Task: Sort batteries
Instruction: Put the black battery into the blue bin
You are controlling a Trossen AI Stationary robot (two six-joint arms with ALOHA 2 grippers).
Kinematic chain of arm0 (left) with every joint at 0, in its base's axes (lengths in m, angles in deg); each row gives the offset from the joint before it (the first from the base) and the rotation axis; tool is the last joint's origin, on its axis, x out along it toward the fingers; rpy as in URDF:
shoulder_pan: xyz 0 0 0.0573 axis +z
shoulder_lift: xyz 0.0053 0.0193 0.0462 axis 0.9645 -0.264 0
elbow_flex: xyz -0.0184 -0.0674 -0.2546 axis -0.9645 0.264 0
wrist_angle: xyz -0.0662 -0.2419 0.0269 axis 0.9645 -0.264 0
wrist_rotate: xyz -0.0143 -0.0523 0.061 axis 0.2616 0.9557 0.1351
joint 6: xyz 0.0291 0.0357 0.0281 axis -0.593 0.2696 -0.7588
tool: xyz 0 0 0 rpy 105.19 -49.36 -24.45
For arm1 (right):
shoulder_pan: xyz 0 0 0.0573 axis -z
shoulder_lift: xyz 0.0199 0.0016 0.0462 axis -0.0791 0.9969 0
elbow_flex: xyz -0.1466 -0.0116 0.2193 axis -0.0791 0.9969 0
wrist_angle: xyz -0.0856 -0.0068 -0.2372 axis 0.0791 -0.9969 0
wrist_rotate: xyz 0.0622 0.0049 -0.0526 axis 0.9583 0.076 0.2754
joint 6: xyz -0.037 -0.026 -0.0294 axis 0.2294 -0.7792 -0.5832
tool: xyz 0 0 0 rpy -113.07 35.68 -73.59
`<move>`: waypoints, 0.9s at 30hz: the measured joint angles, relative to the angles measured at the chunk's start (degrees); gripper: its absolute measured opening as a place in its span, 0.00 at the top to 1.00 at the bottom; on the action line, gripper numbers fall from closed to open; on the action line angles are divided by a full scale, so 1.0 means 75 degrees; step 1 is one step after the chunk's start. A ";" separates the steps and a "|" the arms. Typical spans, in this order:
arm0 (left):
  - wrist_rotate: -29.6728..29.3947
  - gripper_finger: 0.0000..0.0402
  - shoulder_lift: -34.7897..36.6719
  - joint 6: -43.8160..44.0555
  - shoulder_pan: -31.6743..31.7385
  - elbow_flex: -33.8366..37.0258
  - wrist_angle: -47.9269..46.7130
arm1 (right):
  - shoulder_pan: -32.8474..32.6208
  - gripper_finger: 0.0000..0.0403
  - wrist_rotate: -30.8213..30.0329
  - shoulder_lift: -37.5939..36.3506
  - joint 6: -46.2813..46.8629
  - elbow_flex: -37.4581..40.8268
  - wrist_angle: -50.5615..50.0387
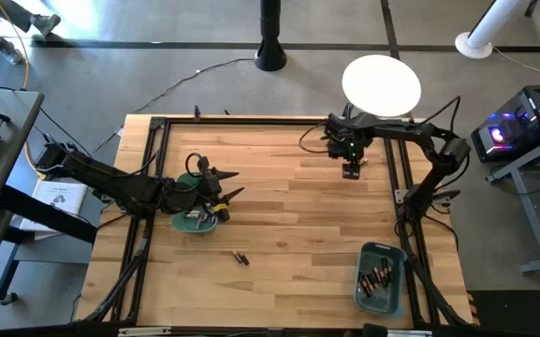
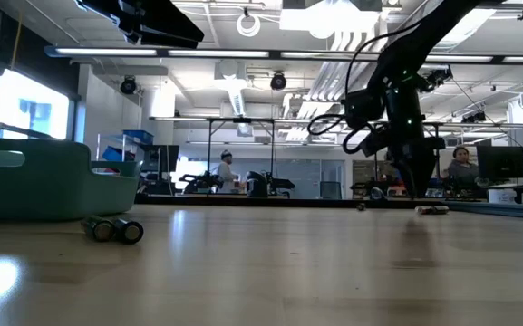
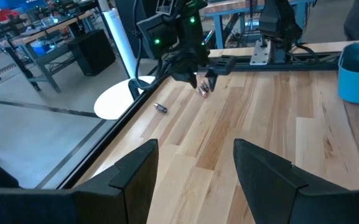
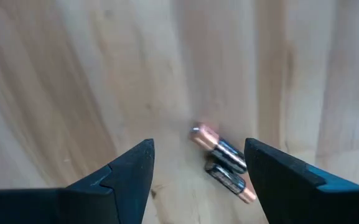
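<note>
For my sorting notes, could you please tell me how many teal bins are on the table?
2: one bin on the left side, partly under the left arm; the other at the right, holding batteries.

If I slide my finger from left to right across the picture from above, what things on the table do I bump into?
Left gripper over the round teal bin → two loose batteries → right gripper, open above more batteries → rectangular teal bin holding batteries.

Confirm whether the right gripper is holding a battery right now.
No: in the right wrist view the right gripper is open, and the two copper-tipped batteries lie loose on the table.
</note>
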 joint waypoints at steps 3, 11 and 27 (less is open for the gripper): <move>0.0008 0.50 0.0000 0.0000 0.0000 0.0000 0.0000 | -0.0114 0.40 -0.0143 0.0000 -0.0231 0.0059 0.0101; 0.0097 0.50 0.0000 0.0003 -0.0020 0.0000 0.0000 | -0.0187 0.41 -0.1124 0.0006 -0.0235 0.1091 0.0930; 0.0153 0.50 0.0000 0.0003 -0.0009 0.0003 0.0009 | -0.0751 0.95 -0.0572 -0.0049 0.0669 0.1364 0.1279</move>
